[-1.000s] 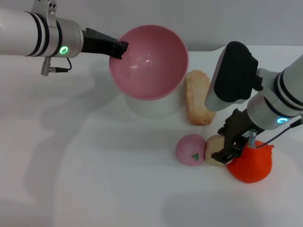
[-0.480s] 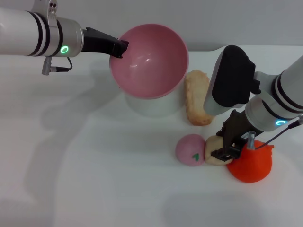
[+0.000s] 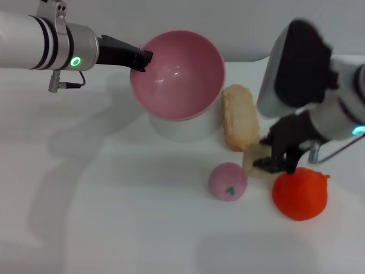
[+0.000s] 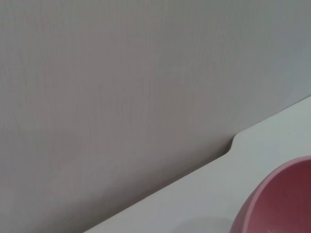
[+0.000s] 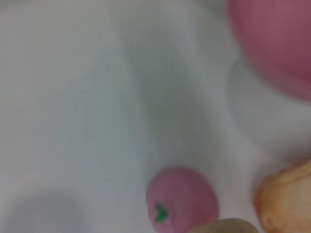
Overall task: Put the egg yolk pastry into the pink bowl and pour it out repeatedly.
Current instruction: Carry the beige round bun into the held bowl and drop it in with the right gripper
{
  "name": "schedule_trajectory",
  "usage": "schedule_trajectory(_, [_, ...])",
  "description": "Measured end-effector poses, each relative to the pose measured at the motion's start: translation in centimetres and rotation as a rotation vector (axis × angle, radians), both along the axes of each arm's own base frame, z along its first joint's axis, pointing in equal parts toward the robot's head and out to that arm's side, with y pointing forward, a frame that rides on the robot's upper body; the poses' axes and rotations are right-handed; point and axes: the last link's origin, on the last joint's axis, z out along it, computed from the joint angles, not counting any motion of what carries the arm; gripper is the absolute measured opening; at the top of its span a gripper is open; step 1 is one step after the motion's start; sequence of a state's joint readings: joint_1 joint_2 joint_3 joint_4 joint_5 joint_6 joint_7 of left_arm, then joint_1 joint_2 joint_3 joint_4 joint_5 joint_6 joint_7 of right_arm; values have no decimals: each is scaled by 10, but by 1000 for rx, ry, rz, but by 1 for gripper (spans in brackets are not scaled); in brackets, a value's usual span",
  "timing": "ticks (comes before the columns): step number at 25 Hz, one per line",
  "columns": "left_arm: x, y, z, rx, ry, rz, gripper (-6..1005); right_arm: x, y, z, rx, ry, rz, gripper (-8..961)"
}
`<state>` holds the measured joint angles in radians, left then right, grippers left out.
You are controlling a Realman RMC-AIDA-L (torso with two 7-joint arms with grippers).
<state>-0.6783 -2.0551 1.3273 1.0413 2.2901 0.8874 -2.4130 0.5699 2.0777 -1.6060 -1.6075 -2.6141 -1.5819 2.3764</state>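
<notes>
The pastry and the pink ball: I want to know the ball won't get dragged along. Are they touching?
Apart. In the head view their edges seem to meet, but the pastry, held in the right gripper, is raised above the pink ball.

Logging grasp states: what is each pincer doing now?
Left pincer: shut on the pink bowl rim.
Right pincer: shut on the egg yolk pastry.

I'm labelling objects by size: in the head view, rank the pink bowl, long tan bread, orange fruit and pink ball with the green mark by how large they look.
1. Round pink plastic bowl, though held raised, nearer the camera.
2. Long tan bread and orange fruit: look alike in size.
3. Small pink ball with green mark.
</notes>
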Motion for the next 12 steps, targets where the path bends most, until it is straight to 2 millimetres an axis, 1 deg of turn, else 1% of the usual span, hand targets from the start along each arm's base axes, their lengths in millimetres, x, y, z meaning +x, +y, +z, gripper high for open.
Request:
schedule_trajectory(1, [0, 0, 0, 1, 0, 1, 44, -6, -3, 7, 8, 7, 15, 404])
schedule_trajectory(2, [-1, 0, 0, 1, 0, 2, 44, -22, -8, 22, 36, 23, 63, 395])
schedule_trajectory(3, [-1, 0, 0, 0, 0, 4, 44, -22, -8, 22, 36, 23, 63, 387])
schedule_trajectory(8, [-3, -1, -2, -8, 4, 8, 44, -61, -19, 58, 143, 77, 217, 349])
schedule_trajectory(10, [-3, -2, -3, -13, 6, 7, 44, -75, -20, 66, 187, 122, 274, 340])
schedule_trajectory(12, [-2, -3, -5, -20, 10, 2, 44, -87, -15, 71, 223, 197, 320, 332])
